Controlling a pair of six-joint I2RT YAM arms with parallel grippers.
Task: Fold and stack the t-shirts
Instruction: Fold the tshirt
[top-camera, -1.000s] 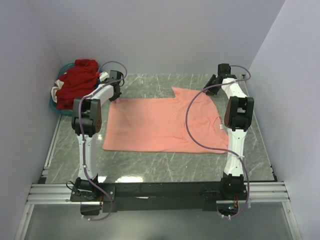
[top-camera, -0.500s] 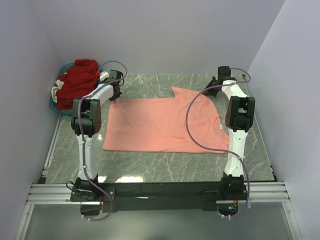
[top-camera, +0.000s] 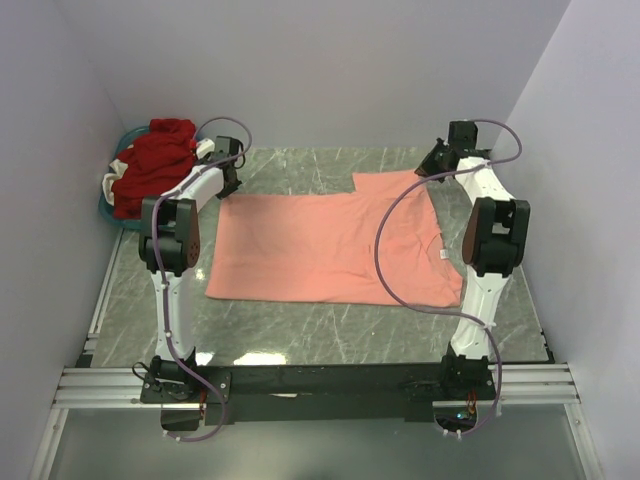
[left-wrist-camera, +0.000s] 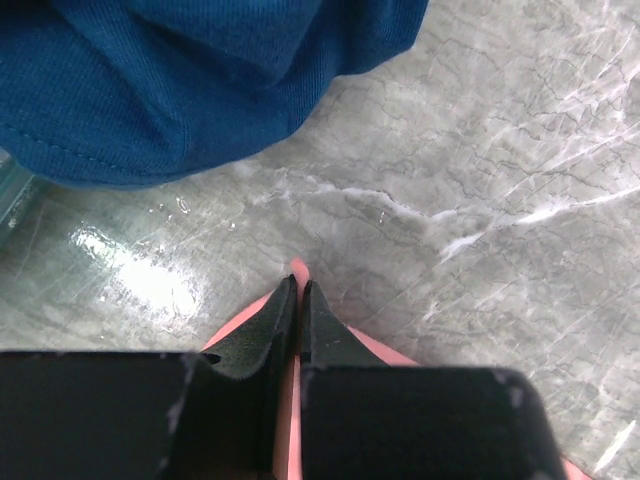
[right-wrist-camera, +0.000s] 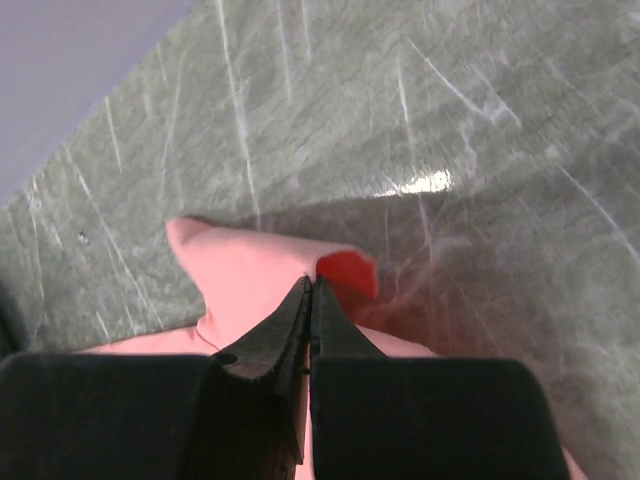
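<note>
A salmon-pink t-shirt (top-camera: 330, 245) lies spread flat across the middle of the marble table. My left gripper (top-camera: 229, 180) is shut on its far left corner (left-wrist-camera: 296, 268). My right gripper (top-camera: 440, 165) is shut on its far right sleeve corner (right-wrist-camera: 250, 265), which folds over by the jaws and shows a redder underside (right-wrist-camera: 348, 272). A heap of red shirts (top-camera: 152, 165) fills a basket at the far left. Blue cloth (left-wrist-camera: 200, 70) hangs into the top of the left wrist view.
The teal basket (top-camera: 108, 212) stands on the table's far left corner. Purple cables loop over both arms. The grey walls close in behind and on both sides. The table's near edge is a metal rail (top-camera: 320, 385).
My right gripper has moved right and back with the sleeve corner, pulling the shirt's far right part out flatter. The left gripper has risen slightly with its corner.
</note>
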